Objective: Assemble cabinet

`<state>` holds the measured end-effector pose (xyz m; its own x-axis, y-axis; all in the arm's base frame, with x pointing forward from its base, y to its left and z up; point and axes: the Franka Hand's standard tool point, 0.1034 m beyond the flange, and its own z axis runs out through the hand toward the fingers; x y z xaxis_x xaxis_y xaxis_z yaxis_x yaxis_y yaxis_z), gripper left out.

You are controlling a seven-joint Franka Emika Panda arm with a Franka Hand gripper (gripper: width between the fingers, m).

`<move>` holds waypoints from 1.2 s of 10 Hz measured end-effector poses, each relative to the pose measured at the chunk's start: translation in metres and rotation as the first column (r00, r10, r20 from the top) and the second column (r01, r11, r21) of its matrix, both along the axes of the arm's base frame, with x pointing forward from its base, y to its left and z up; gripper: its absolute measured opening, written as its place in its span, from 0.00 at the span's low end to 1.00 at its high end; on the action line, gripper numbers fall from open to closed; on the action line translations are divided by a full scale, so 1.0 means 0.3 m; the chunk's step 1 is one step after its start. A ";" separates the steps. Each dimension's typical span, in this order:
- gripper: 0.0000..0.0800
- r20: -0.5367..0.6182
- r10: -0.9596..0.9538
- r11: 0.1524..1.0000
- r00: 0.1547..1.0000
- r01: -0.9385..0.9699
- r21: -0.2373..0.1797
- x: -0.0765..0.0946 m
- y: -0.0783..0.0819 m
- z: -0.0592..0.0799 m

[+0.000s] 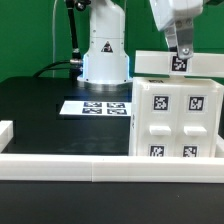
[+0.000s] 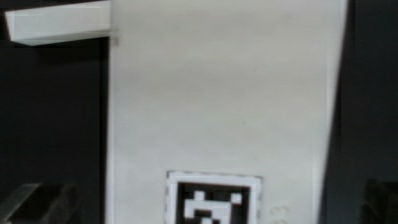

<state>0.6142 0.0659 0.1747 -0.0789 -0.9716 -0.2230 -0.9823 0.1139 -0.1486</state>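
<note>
The cabinet [image 1: 175,118] at 3 o'clock seems partly built; the gripper [image 1: 182,52] is over it, open and not pinching.

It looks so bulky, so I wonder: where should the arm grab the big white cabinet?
Likely across its narrow top panel, coming straight down from above. The cabinet body looks wider than the end effector can span, while that top part is slimmer, and the end effector hovers over it.

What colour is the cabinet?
The cabinet is white with black-and-white square tags; exterior view shows it best.
</note>
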 end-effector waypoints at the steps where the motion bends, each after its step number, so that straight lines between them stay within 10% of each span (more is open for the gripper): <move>1: 0.99 0.012 0.002 1.000 1.000 -0.002 0.012 0.002 0.004 0.030; 6: 1.00 0.016 0.194 0.981 0.981 -0.193 -0.023 -0.009 0.019 0.030; 12: 1.00 0.061 0.771 0.633 0.634 -0.753 -0.178 -0.001 0.021 0.036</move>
<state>0.6138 0.0722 0.1855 0.7209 -0.6912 -0.0508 -0.6824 -0.6950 -0.2265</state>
